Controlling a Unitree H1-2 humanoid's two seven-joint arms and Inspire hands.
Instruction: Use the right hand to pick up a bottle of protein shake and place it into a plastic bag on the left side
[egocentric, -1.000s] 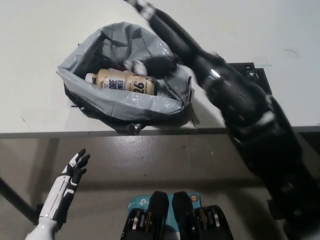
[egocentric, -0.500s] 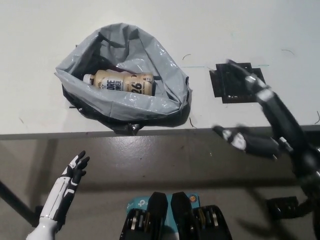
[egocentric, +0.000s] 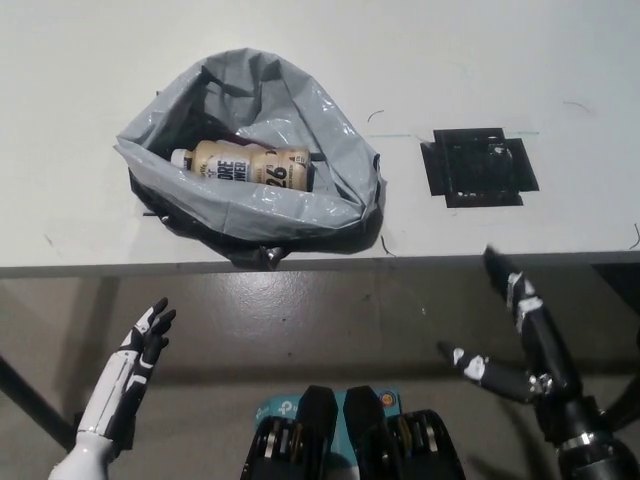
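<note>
Now that the bottle (egocentric: 245, 166) lies inside the bag (egocentric: 250, 215), the right hand (egocentric: 520, 335) has withdrawn near-right, empty and spread wide; task looks done.

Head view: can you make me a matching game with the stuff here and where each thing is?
Things:
1. protein shake bottle
2. plastic bag
3. left hand
4. right hand

Places:
A. lower right, below the table edge, fingers apart
B. on the white table
C. lying on its side inside the bag
D. lower left, below the table edge

Pairs: 1-C, 2-B, 3-D, 4-A
</note>
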